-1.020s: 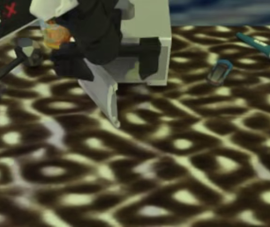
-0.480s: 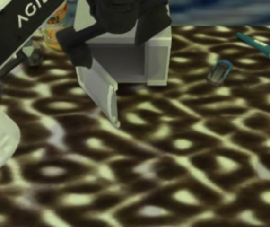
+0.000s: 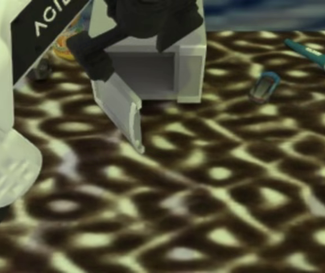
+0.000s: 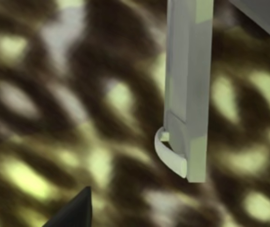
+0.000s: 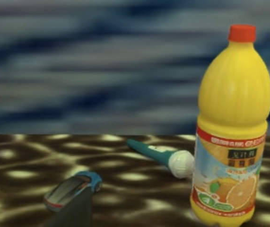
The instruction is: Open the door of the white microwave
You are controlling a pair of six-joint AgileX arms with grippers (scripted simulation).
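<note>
The white microwave [image 3: 188, 46] stands at the back of the table, left of centre. Its door [image 3: 118, 108] is swung out toward the front left, so the pale cavity [image 3: 145, 74] shows. The bar handle [image 3: 137, 124] runs along the door's free edge. My left gripper [image 3: 134, 54] hovers in front of the microwave, open and holding nothing, clear of the door. The left wrist view shows the door's edge [image 4: 187, 85], the curved handle end [image 4: 169, 155] and one dark fingertip [image 4: 80, 210]. My right arm is out of the top view; one dark finger [image 5: 73, 213] shows at its wrist.
A small blue-grey toy car [image 3: 264, 85] and a teal-and-white stick [image 3: 316, 57] lie right of the microwave. A yellow orange-juice bottle [image 5: 231, 127] stands close to the right gripper. An orange pack [image 3: 65, 48] and dark metal parts [image 3: 40, 69] sit behind my left arm.
My left gripper has risen from beside the door but is still in front of the microwave, and its white forearm has swung into the view's left. The door's angle has not changed.
</note>
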